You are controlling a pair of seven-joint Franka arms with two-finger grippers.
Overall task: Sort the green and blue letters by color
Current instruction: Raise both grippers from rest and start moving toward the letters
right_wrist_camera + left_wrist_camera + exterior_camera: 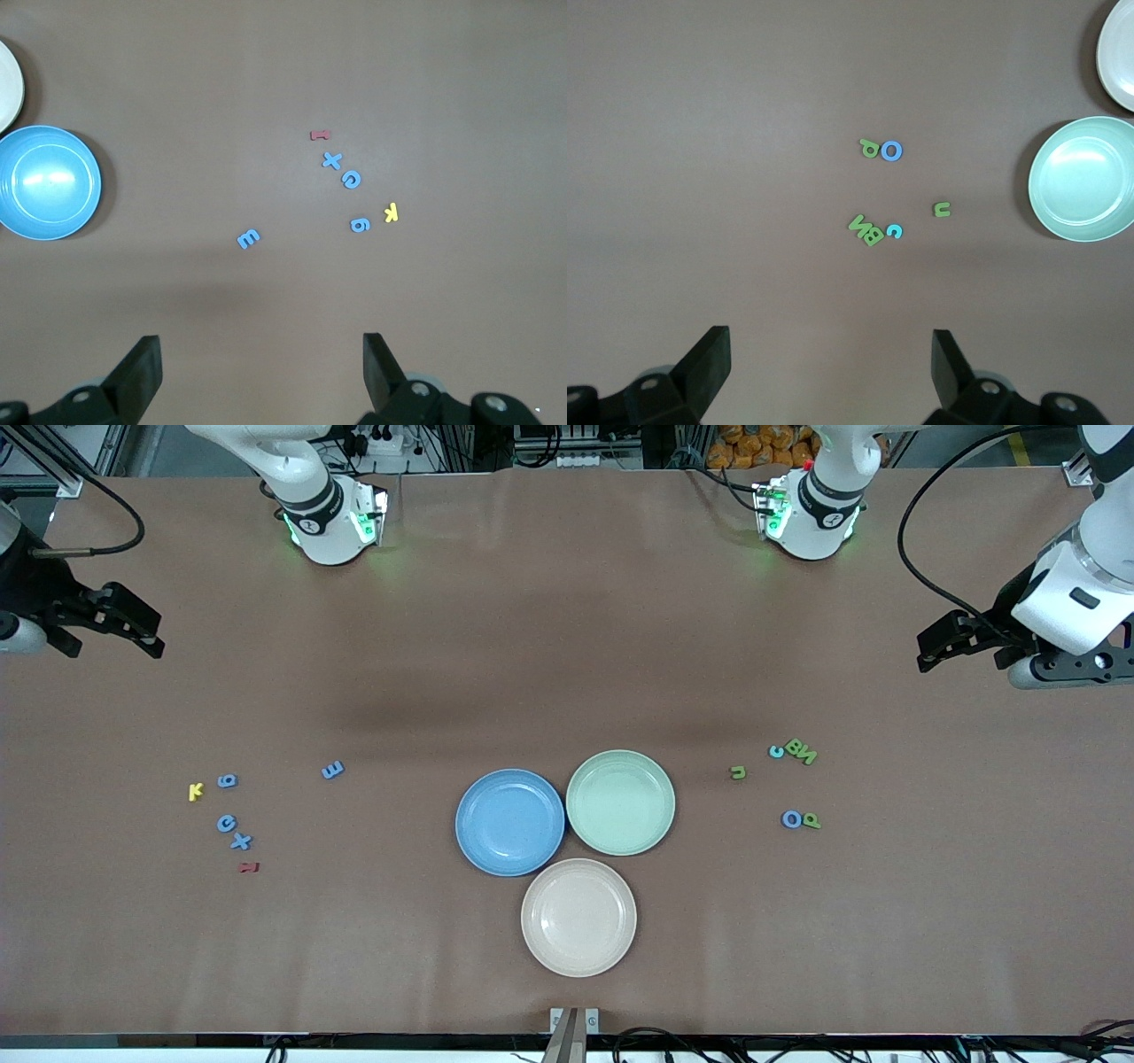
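Blue letters E (332, 770), G (227, 823) and X (240, 841) lie toward the right arm's end of the table; the right wrist view shows the same E (249, 238) and X (330, 160). Green letters B and N (800, 750), a green P (811, 821) and a blue O (791, 818) lie toward the left arm's end, with the O (892, 150) and P (869, 147) touching. My right gripper (115, 646) (261, 354) and left gripper (930, 651) (831, 350) hover open and empty over bare table, well away from the letters.
A blue plate (509, 821), a green plate (620, 802) and a beige plate (578, 917) cluster mid-table, all empty. A yellow K (196, 790), another blue piece (228, 780) and a dark red letter (249, 866) lie by the blue letters. A cyan c (776, 751) and a green u (737, 772) sit near B and N.
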